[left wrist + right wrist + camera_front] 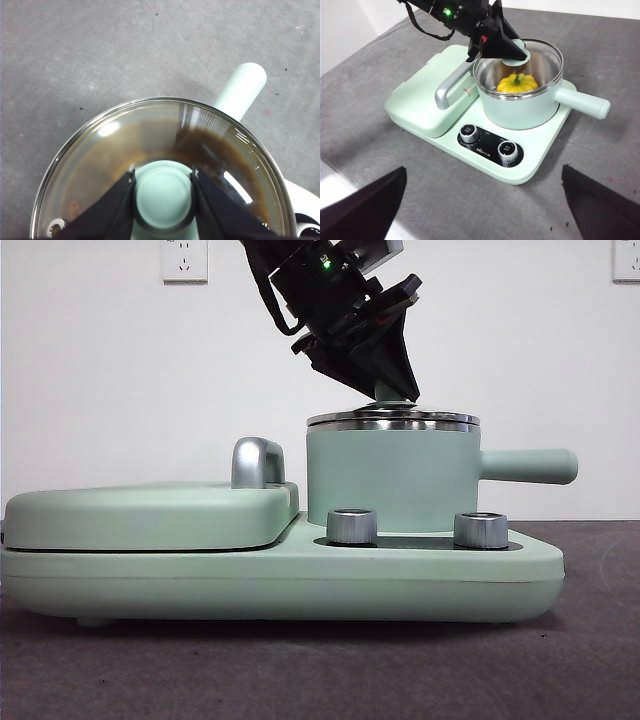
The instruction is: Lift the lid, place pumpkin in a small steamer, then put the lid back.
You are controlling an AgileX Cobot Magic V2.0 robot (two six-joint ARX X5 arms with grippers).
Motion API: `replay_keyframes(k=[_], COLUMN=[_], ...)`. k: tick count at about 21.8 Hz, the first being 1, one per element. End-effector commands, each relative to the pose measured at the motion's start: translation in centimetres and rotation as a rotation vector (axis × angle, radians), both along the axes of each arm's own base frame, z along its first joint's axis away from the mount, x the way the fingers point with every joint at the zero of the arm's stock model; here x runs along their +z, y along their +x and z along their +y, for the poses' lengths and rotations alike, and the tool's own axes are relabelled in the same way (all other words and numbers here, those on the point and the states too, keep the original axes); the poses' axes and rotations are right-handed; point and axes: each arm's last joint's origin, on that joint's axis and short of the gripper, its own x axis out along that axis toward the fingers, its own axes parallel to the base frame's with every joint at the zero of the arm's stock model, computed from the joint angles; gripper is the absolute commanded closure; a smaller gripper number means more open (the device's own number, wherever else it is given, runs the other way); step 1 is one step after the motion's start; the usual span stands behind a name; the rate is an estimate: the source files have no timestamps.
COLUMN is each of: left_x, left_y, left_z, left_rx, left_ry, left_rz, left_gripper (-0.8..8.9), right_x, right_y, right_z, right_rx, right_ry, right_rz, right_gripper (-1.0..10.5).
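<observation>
A: The left gripper [163, 192] is pinching the knob of the lid [150, 145], which sits on the small steamer [392, 480]; the pumpkin [517, 83] is already inside.

B: And the right gripper [482, 200]?

A: Spread wide, waiting well apart. If the left jaws open crookedly, they may drag the lid askew toward the handle at three o'clock in the front view.
</observation>
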Motion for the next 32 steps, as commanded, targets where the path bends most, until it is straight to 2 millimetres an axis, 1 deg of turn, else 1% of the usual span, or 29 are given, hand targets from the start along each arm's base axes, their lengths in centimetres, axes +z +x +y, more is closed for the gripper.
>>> replay_keyframes(k=[1,6,10,12,13,16,17,18,19,22,25,27,29,30,32], left_x=[-0.9,-1.4,-3.0,-3.2,-3.2,-2.9,-2.8,-2.5,-2.2,-0.2,2.9,5.4,8.0,9.1,10.7], left_y=[0.1,0.0,0.3,0.3,0.3,0.2,0.2,0.2,0.1,-0.5,-1.8,-3.5,-5.7,-7.1,-9.8], left_z=[-0.6,-0.6,-0.8,-0.9,-1.0,-1.1,-1.0,-1.0,-0.9,-0.3,1.0,2.4,4.3,5.5,7.6], left_rx=[-0.023,-0.044,-0.045,-0.046,-0.044,-0.024,-0.016,-0.010,-0.004,0.017,0.030,0.033,0.047,0.060,0.102], left_ry=[0.037,0.071,0.113,0.117,0.113,0.090,0.084,0.077,0.067,0.025,-0.017,-0.031,-0.041,-0.037,-0.021], left_rz=[0.021,0.027,0.080,0.087,0.086,0.092,0.097,0.098,0.095,0.080,0.048,0.036,0.049,0.077,0.164], left_gripper=[7.96,7.96,7.84,7.77,7.38,4.48,3.98,3.70,3.70,3.70,3.70,3.70,3.71,3.81,3.87], right_x=[0.3,0.3,0.3,0.3,0.3,0.3,0.3,0.3,0.3,0.3,0.3,0.3,0.3,0.3,0.3], right_y=[0.0,0.0,0.0,0.0,0.0,0.0,0.0,0.0,0.0,0.0,0.0,0.0,0.0,0.0,-0.1], right_z=[0.0,0.0,0.0,0.0,0.0,0.0,0.0,0.0,0.0,0.0,0.0,0.0,0.0,0.0,0.1], right_rx=[-0.001,-0.003,-0.003,-0.003,-0.003,-0.003,-0.003,-0.003,-0.003,-0.002,-0.002,-0.002,0.000,0.004,0.023], right_ry=[0.022,0.024,0.024,0.024,0.024,0.024,0.024,0.024,0.024,0.023,0.023,0.023,0.023,0.025,0.031], right_rz=[-0.006,-0.004,-0.004,-0.004,-0.004,-0.004,-0.004,-0.004,-0.004,-0.004,-0.004,-0.004,-0.003,-0.002,0.004], right_gripper=[4.6,4.6,4.6,4.6,4.6,4.6,4.6,4.6,4.6,4.6,4.6,4.6,4.6,4.6,4.6])
